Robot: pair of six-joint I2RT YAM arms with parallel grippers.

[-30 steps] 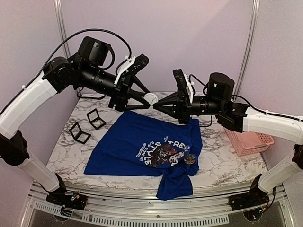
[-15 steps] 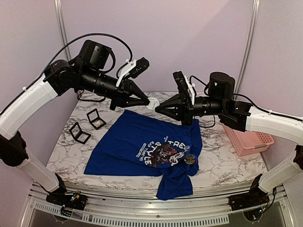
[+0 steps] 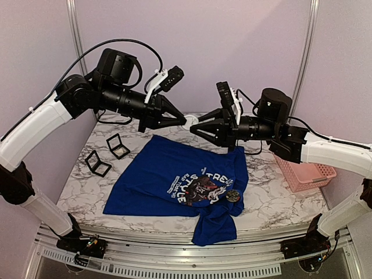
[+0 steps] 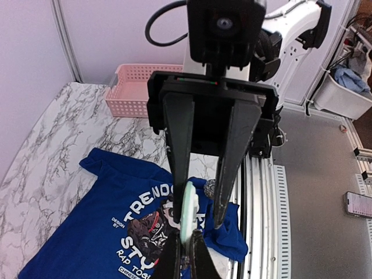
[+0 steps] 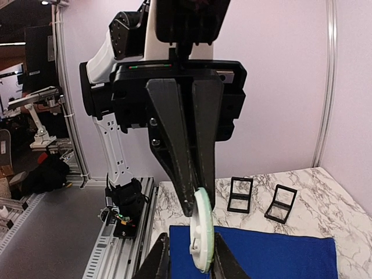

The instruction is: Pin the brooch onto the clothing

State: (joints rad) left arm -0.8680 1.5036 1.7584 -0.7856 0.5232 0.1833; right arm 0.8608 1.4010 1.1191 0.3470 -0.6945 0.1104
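Brooch (image 3: 233, 195): tiny round piece, dark with greenish-gold glints, far smaller than the print; it lies on the T-shirt (image 3: 154, 174), just beside the right edge of the panda print (image 3: 204, 189). T-shirt: royal blue, short-sleeved, spread on the marble table (image 3: 273, 200) with a few creases; white lettering rings the dark picture.

Left to right, all placed against the T-shirt:
- two black square frames (image 3: 118, 146) off its left side, clear of the cloth;
- left gripper (image 3: 185, 121) in the air above its far edge, fingers pinched together on the rim of a pale white disc (image 3: 190, 122);
- right gripper (image 3: 195, 124) facing it from the T-shirt's right, also above the far edge; its fingers stand parted either side of the disc, with a gap on only the right side in the left wrist view; it grips nothing;
- pink basket (image 3: 314, 171) off its right side, on the table.

Hidden or unclear:
- brooch's back and pin not visible; cannot tell whether it is fastened through the cloth or only resting;
- in the left wrist view the brooch is partly behind a finger of the right gripper;
- disc shows edge-on in both wrist views, its face unreadable;
- T-shirt's near corner hangs over the table edge; its far right part is covered by the right arm;
- lettering only partly legible.
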